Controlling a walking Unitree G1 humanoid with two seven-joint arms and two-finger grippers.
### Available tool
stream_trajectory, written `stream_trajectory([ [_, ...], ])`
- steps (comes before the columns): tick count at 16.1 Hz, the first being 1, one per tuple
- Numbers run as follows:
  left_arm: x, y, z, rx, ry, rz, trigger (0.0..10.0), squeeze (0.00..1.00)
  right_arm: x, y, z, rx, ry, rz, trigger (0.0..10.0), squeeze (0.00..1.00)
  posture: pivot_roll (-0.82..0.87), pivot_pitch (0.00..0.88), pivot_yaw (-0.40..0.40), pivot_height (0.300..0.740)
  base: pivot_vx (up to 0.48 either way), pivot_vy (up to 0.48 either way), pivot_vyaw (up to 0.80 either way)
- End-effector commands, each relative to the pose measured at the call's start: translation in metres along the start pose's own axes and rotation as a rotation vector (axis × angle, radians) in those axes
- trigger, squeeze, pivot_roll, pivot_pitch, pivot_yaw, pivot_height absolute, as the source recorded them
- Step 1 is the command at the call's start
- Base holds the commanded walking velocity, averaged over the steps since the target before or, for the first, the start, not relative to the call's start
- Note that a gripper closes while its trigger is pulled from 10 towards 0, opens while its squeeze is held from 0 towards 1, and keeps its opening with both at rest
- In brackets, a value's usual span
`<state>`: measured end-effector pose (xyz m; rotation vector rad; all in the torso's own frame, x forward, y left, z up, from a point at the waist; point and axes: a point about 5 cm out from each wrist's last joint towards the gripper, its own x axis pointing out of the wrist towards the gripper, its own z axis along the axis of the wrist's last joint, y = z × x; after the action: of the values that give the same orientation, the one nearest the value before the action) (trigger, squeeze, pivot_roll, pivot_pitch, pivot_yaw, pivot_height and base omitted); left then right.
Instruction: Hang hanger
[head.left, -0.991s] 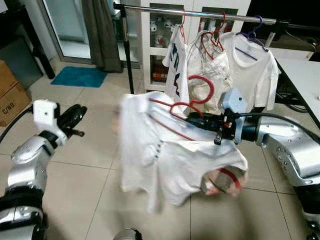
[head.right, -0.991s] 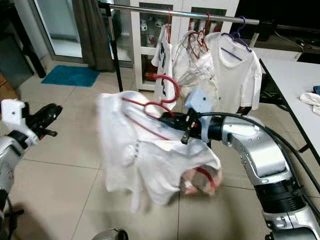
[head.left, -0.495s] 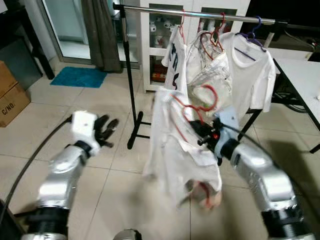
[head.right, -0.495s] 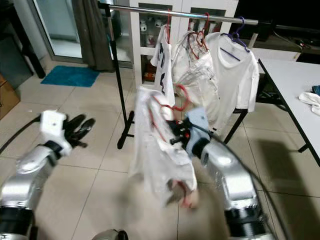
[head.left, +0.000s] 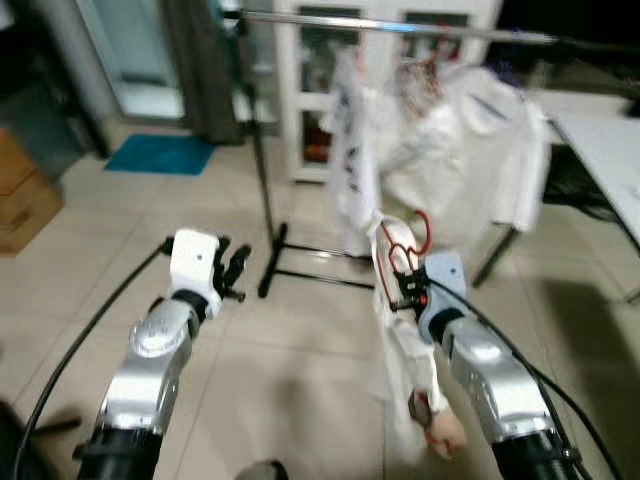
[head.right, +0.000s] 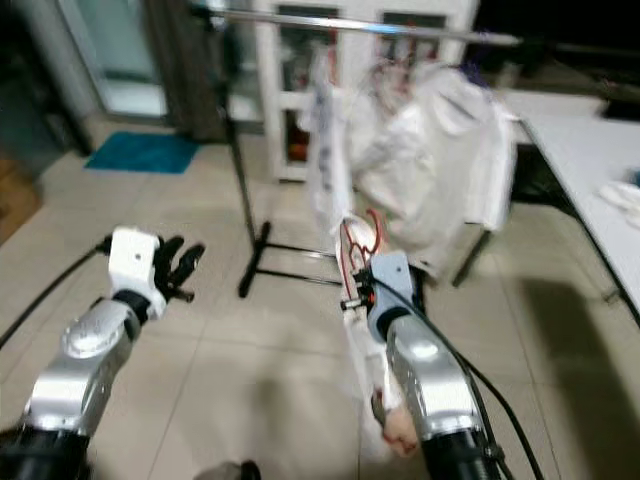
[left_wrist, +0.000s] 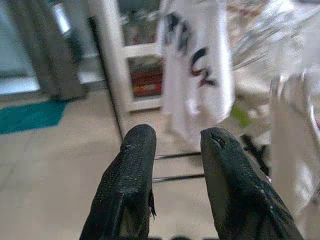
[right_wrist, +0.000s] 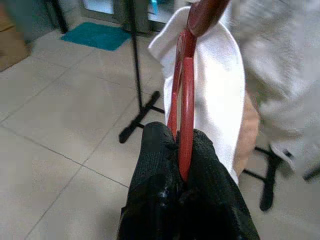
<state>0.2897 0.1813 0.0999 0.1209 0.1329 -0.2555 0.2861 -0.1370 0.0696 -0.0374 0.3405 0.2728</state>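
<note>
The red hanger (right_wrist: 186, 100) is pinched between the two black fingers of the right pincer (right_wrist: 181, 150), which is closed tight on its wire, and it rises from the fingertips with its hook end uppermost. A white shirt (head.left: 402, 330) is draped on the hanger and hangs down past the pincer, alongside the right arm, toward the tiled floor (head.left: 300, 350). Beyond the pincer, and higher, stands the clothes rail (head.left: 400, 25), with several white garments (head.left: 470, 150) already hanging from it; the held hanger is well below the bar and apart from it. Off to the left, the left pincer (left_wrist: 175, 150) is raised and empty, its fingers parted by a narrow gap. Both head views are blurred.
</note>
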Motion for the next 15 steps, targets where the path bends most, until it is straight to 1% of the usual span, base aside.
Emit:
stream_trajectory([
  [1,0.000,-0.001,0.001,0.020,0.003,0.005,10.0,0.00,0.004,0.004,0.015,-0.014,-0.063,0.023,10.0,0.00,-0.06,0.000,0.057,0.740,0.409,0.000,0.80],
  [3,-0.002,-0.004,0.001,0.029,0.005,0.005,10.0,0.00,0.006,0.007,0.015,-0.002,-0.069,0.033,10.0,0.00,-0.05,0.000,0.052,0.740,0.405,0.000,0.80],
  [6,-0.004,-0.001,-0.001,0.026,0.011,0.031,10.0,0.00,0.009,0.010,0.018,-0.015,-0.083,0.044,10.0,0.00,-0.05,0.000,0.039,0.740,0.407,0.000,0.80],
  [8,-0.004,-0.004,0.001,0.039,0.007,0.010,10.0,0.00,0.009,0.009,0.022,0.034,-0.100,0.040,10.0,0.00,-0.04,0.000,0.045,0.740,0.407,0.000,0.80],
  [10,-0.006,-0.005,0.002,0.040,0.005,0.000,10.0,0.00,0.010,0.011,0.025,0.016,-0.112,0.048,10.0,0.00,-0.04,0.000,0.045,0.740,0.409,0.000,0.80],
  [12,-0.007,-0.001,0.002,0.030,0.001,0.017,10.0,0.00,0.010,0.013,0.025,0.001,-0.120,0.047,10.0,0.00,-0.05,0.000,0.042,0.740,0.407,0.000,0.00],
  [13,-0.006,-0.002,0.004,0.039,-0.006,0.002,10.0,0.00,0.009,0.009,0.027,0.024,-0.135,0.033,10.0,0.00,-0.04,0.000,0.046,0.740,0.409,0.000,0.00],
  [15,-0.007,-0.005,0.005,0.056,-0.003,-0.025,10.0,0.00,0.008,0.008,0.032,0.004,-0.163,0.021,10.0,0.00,-0.03,0.000,0.050,0.740,0.409,0.000,0.00],
])
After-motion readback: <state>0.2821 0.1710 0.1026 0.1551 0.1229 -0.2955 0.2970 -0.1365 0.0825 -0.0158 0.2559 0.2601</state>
